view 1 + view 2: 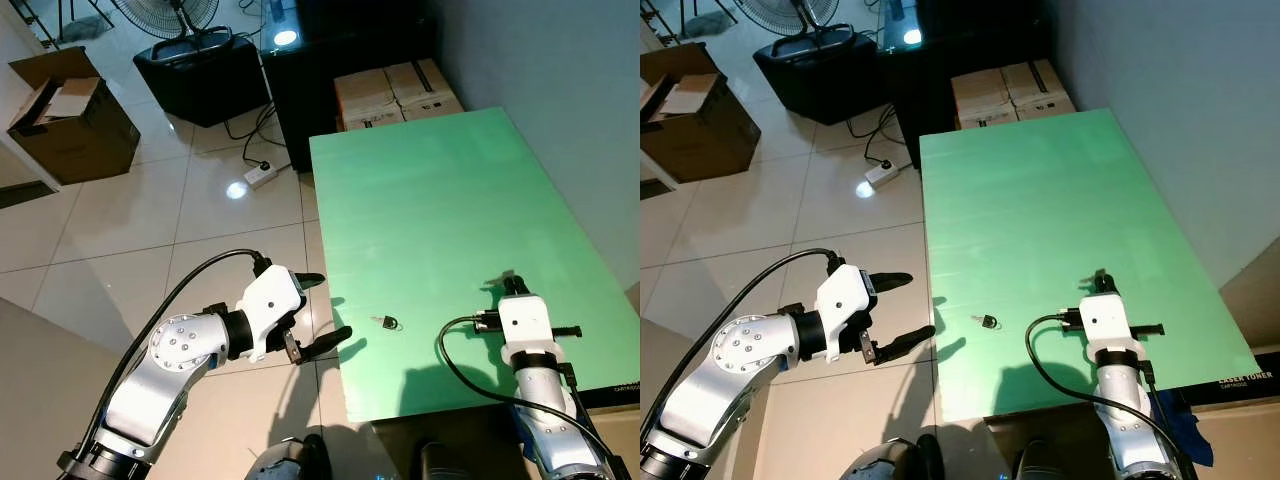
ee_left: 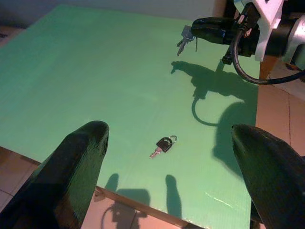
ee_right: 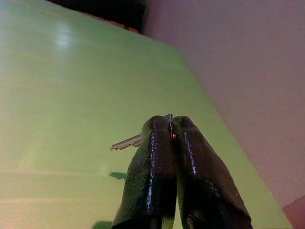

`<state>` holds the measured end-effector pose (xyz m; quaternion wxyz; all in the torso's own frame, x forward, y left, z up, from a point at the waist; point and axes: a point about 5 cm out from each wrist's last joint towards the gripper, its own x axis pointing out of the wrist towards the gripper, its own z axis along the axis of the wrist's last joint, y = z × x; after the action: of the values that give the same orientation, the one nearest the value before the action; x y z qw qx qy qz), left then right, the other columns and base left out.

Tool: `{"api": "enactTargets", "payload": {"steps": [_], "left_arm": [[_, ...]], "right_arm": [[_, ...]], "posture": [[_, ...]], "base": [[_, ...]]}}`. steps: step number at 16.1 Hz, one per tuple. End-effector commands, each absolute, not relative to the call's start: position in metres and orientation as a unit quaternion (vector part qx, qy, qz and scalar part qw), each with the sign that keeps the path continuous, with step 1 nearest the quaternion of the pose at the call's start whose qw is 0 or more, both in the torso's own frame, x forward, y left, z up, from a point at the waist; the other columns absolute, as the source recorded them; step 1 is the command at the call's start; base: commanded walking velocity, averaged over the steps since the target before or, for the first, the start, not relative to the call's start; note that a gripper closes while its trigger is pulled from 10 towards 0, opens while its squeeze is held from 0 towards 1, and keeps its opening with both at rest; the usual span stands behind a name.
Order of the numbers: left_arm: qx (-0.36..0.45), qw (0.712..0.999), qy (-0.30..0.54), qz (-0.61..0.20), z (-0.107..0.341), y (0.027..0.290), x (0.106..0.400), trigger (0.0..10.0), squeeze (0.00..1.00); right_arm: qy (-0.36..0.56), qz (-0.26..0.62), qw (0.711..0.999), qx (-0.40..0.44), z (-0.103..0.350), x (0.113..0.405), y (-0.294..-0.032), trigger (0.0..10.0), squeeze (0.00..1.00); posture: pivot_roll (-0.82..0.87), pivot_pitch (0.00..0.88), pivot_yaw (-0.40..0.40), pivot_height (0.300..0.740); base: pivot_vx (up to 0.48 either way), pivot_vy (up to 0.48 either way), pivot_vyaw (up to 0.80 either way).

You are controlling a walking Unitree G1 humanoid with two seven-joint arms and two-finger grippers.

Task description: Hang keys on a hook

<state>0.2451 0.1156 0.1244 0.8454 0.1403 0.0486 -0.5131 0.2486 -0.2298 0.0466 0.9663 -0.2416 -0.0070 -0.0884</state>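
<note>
Right gripper (image 3: 171,125) pinches 1 key (image 2: 186,39) above the green tabletop (image 1: 440,200), left gripper (image 1: 325,305) gapes wide off its left edge; thin grip, it could slip.

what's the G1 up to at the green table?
The right gripper is shut on a set of keys, holding them above the green table. A second, black-headed key lies on the table near its left edge. The left gripper is open, off the table's left side and pointed toward that key. I can't make out a hook, so nothing is hung yet.
</note>
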Motion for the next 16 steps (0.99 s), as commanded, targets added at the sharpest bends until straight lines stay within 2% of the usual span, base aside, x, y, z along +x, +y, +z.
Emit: {"api": "enactTargets", "payload": {"steps": [1, 3, 4, 5, 8, 13, 15, 16], "left_arm": [[0.148, 0.854, 0.045, -0.497, 0.125, 0.122, 0.247, 10.0, 0.00], [0.147, 0.868, 0.035, -0.473, 0.126, 0.124, 0.254, 10.0, 0.00], [0.143, 0.886, 0.022, -0.440, 0.128, 0.125, 0.263, 10.0, 0.00], [0.136, 0.902, 0.008, -0.411, 0.131, 0.125, 0.271, 10.0, 0.00], [0.124, 0.917, -0.018, -0.379, 0.135, 0.122, 0.280, 10.0, 0.00], [0.112, 0.944, -0.039, -0.307, 0.138, 0.134, 0.293, 10.0, 0.00], [0.126, 0.936, -0.031, -0.327, 0.134, 0.130, 0.291, 10.0, 0.00], [0.131, 0.924, -0.023, -0.358, 0.131, 0.125, 0.286, 10.0, 0.00]], "right_arm": [[-0.022, -0.086, 0.969, -0.231, 0.054, 0.251, -0.219, 0.0, 0.00], [-0.039, -0.065, 0.969, -0.236, 0.065, 0.256, -0.208, 0.0, 0.00], [-0.052, -0.046, 0.959, -0.274, 0.073, 0.259, -0.202, 0.0, 0.00], [-0.068, 0.005, 0.931, -0.358, 0.079, 0.262, -0.192, 0.0, 0.00], [-0.079, 0.026, 0.908, -0.411, 0.088, 0.269, -0.183, 0.0, 0.00], [-0.098, 0.001, 0.905, -0.413, 0.105, 0.277, -0.180, 0.0, 0.00], [-0.051, 0.001, 0.930, -0.365, 0.091, 0.277, -0.185, 0.0, 0.00], [0.007, 0.013, 0.956, -0.294, 0.075, 0.276, -0.187, 3.8, 0.00]], "posture": [[-0.03, 0.118, 0.160, 0.740], [-0.05, 0.096, 0.150, 0.740], [-0.06, 0.084, 0.145, 0.740], [-0.08, 0.070, 0.137, 0.740], [-0.09, 0.046, 0.111, 0.740], [-0.10, 0.017, 0.094, 0.740], [-0.10, 0.013, 0.093, 0.740], [-0.10, 0.017, 0.096, 0.740]], "base": [[0.000, 0.000, 0.00], [0.000, 0.000, 0.00], [0.000, 0.000, 0.00], [0.000, 0.000, 0.00], [0.000, 0.000, 0.00], [0.000, 0.000, 0.00], [0.000, 0.000, 0.00], [0.000, 0.000, 0.00]]}}
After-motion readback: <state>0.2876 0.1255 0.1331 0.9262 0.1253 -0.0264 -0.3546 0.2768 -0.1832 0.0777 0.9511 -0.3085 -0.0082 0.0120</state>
